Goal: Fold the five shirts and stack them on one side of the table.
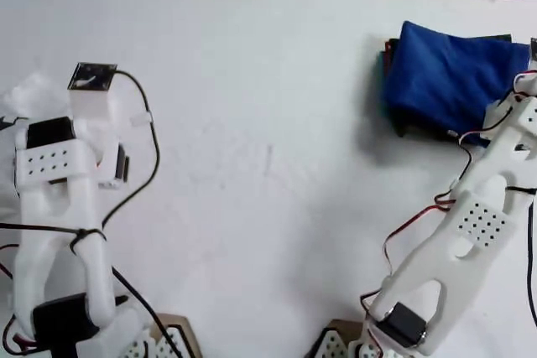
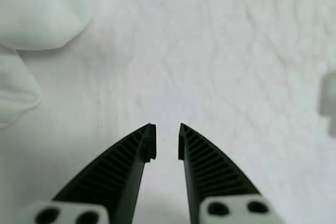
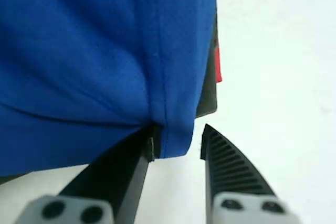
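A folded blue shirt (image 1: pixel 453 77) lies on top of a stack at the table's far right, with dark and red shirts (image 1: pixel 388 56) showing under its edge. My right arm (image 1: pixel 478 215) stretches up to that stack. In the right wrist view my right gripper (image 3: pixel 177 142) is open around the hem of the blue shirt (image 3: pixel 105 51); one finger touches the cloth, the other stands just clear of it. My left gripper (image 2: pixel 167 142) hangs over bare table at the left, slightly open with nothing between its fingers. A white shirt (image 2: pixel 37 9) lies crumpled beside it.
The white table (image 1: pixel 268 165) stretches wide between the two arms. The left arm (image 1: pixel 63 157) stands folded back near the front left, with cables looping around it. The white cloth (image 1: pixel 25 94) lies at the left edge. Arm bases sit at the front edge.
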Available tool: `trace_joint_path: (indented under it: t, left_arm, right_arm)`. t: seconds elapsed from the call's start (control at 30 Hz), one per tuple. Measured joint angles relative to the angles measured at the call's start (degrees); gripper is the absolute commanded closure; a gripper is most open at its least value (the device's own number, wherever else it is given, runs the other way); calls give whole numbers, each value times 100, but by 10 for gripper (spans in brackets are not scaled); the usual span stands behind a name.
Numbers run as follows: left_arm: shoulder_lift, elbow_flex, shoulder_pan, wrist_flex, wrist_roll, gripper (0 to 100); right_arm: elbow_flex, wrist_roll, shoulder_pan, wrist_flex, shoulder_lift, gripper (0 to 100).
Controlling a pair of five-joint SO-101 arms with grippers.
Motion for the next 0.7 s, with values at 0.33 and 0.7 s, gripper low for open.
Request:
trace_joint_path:
  t: [0.33, 0.7]
  left_arm:
    - [0, 0, -9, 0, 0, 900]
    - [0, 0, -9, 0, 0, 900]
  right_arm:
    - [-35, 0, -26, -44, 334, 983]
    - [-35, 0, -26, -844, -26, 974]
